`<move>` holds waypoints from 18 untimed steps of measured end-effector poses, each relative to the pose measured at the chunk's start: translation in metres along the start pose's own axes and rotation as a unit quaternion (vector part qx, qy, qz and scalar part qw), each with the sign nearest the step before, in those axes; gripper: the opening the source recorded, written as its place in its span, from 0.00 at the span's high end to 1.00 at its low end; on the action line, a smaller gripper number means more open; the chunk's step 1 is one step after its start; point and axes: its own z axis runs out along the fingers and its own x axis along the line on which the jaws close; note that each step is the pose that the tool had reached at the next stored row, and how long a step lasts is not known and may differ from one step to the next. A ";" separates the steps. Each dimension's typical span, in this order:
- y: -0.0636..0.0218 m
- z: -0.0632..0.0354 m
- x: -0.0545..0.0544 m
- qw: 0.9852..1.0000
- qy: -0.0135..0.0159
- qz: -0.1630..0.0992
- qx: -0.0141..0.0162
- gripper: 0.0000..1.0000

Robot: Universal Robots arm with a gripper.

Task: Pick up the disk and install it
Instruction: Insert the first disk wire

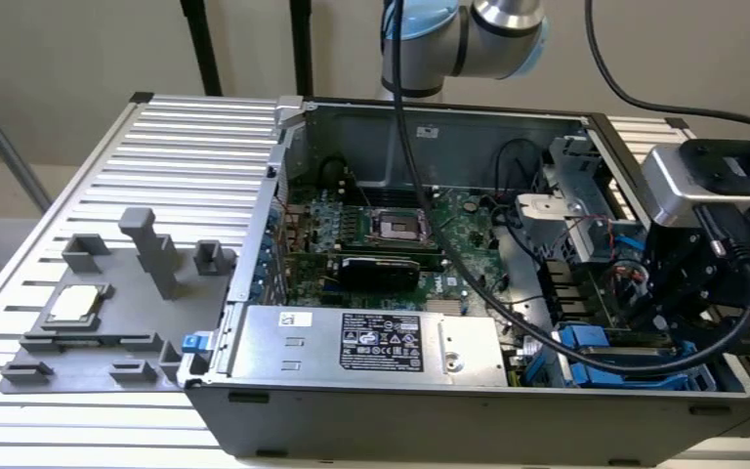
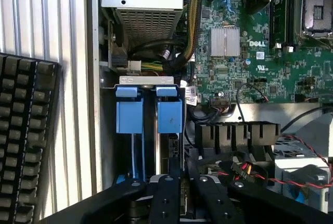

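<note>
Right, we're at the install step: gripper (image 2: 182, 195) pinching the disk (image 2: 167, 146) edge-on in the drive bay (image 2: 148, 81) beside the PSU (image 1: 362, 342). Next, we reckon, calls for a straight push w/ blue carrier aligned.

A robotics lab or test cell, by the look of it: an opened desktop computer case (image 1: 479, 254) sits on a slatted aluminium worktop (image 1: 180, 147). A grey parts fixture (image 1: 102, 322) lies beside it, a keyboard (image 2: 23, 141) nearby, against plain walls.

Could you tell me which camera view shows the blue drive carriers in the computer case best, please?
The wrist view: the two blue carriers stand side by side in their bay, right ahead of the gripper. The exterior view shows them partly hidden behind a black cable.
</note>
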 end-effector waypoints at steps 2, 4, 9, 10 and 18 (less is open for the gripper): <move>0.0000 0.0001 0.000 1.000 0.004 0.007 0.001 0.84; 0.0000 0.0001 0.000 1.000 0.014 0.011 0.002 0.84; 0.0001 0.0010 -0.005 1.000 0.024 0.013 0.002 0.84; 0.0001 0.0012 -0.007 1.000 0.025 0.013 0.002 0.84; -0.0008 0.0044 -0.009 0.999 0.033 0.013 0.002 0.84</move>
